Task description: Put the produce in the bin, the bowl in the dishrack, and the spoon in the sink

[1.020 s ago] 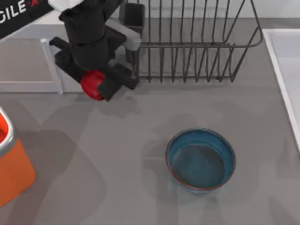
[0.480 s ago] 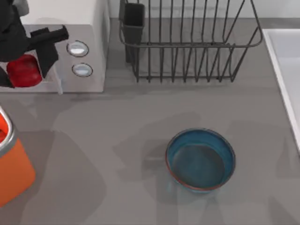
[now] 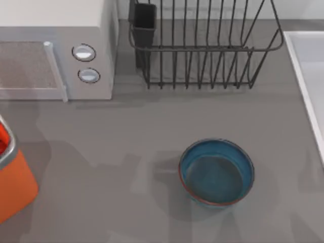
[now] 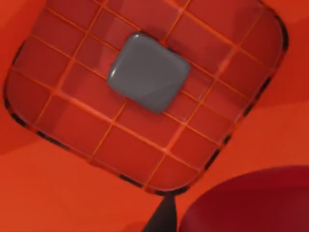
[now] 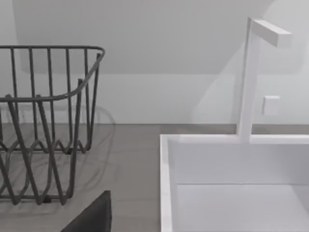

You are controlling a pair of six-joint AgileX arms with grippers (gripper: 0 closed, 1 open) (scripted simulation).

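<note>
Left hand's grip unclear: produce [image 4: 251, 203] over the bin [image 4: 145, 96]; bowl [image 3: 216, 172] before dishrack [image 3: 202, 45].

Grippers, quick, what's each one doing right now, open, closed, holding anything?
Left gripper: over the bin, with the produce beside a fingertip; grip cannot be told.
Right gripper: cannot be told.

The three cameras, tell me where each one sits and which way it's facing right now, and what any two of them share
Top view: above the table, looking down on the bowl, dishrack, microwave and bin.
Left wrist view: on the left arm, aimed down into the bin's orange gridded floor, with the produce close beside a dark fingertip.
Right wrist view: on the right arm, low, facing the sink and its faucet; a dark part of the gripper shows.
Shared: top and right wrist views both show dishrack and sink.
</note>
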